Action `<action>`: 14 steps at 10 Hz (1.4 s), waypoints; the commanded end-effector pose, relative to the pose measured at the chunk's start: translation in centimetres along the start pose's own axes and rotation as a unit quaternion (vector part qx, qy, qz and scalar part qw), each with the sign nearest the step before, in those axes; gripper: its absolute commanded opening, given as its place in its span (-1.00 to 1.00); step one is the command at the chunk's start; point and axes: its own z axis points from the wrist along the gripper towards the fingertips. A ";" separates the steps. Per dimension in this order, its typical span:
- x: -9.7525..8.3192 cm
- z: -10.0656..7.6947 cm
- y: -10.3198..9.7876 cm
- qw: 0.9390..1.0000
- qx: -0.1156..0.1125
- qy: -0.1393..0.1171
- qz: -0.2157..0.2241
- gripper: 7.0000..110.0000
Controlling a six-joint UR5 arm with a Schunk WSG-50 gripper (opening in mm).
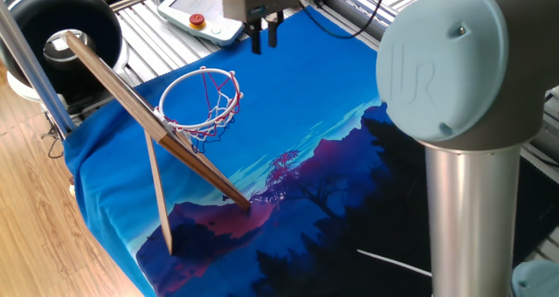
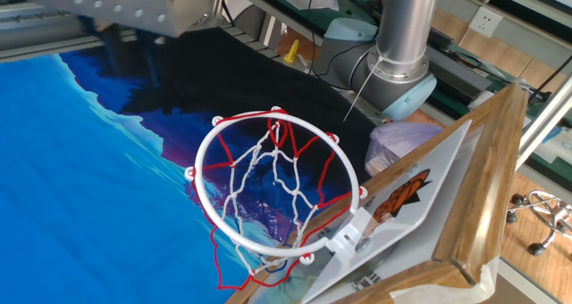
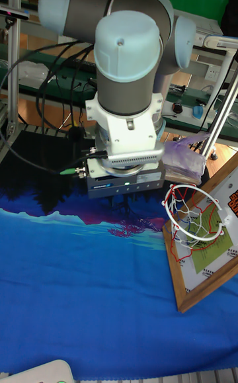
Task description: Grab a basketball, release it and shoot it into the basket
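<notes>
My gripper [image 1: 265, 37] hangs over the far edge of the blue cloth [image 1: 314, 113], beyond the basket and to its right. Its two dark fingers point down with a narrow gap, and only cloth shows between them. In the other fixed view the gripper [image 2: 134, 45] is a blur at the top left. The basket [image 1: 203, 100] is a white ring with a red-and-white net on a wooden backboard [image 1: 131, 105], and its net hangs empty [image 2: 273, 183]. The tall view has the basket [image 3: 195, 214] at the right, beside my arm. The basketball shows only as a sliver at the gripper's right edge.
A large black tub [image 1: 61, 26] stands at the far left, off the cloth. A white pendant with a red button [image 1: 198, 20] lies behind the gripper. The arm's grey base [image 1: 454, 113] fills the right foreground. The backboard's stick leg [image 1: 159, 192] reaches the cloth's near-left edge.
</notes>
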 end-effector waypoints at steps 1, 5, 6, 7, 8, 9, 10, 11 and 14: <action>-0.4 0.1 -2.4 0.998 0.037 0.010 -0.049 -0.28; -1.0 0.6 -3.5 0.991 0.065 0.032 -0.113 -0.28; -0.9 0.6 -3.4 0.990 0.065 0.033 -0.119 -0.28; -1.0 0.6 -3.8 0.989 0.074 0.033 -0.121 -0.28; -1.0 0.6 -5.1 0.986 0.101 0.036 -0.129 -0.28; -0.5 0.9 -5.6 0.984 0.107 0.042 -0.133 -0.28; -0.4 1.5 -5.9 0.983 0.108 0.044 -0.143 -0.28; -0.5 2.2 -6.1 0.982 0.110 0.043 -0.148 -0.71; -0.6 4.6 -6.8 0.979 0.142 0.031 -0.145 -0.71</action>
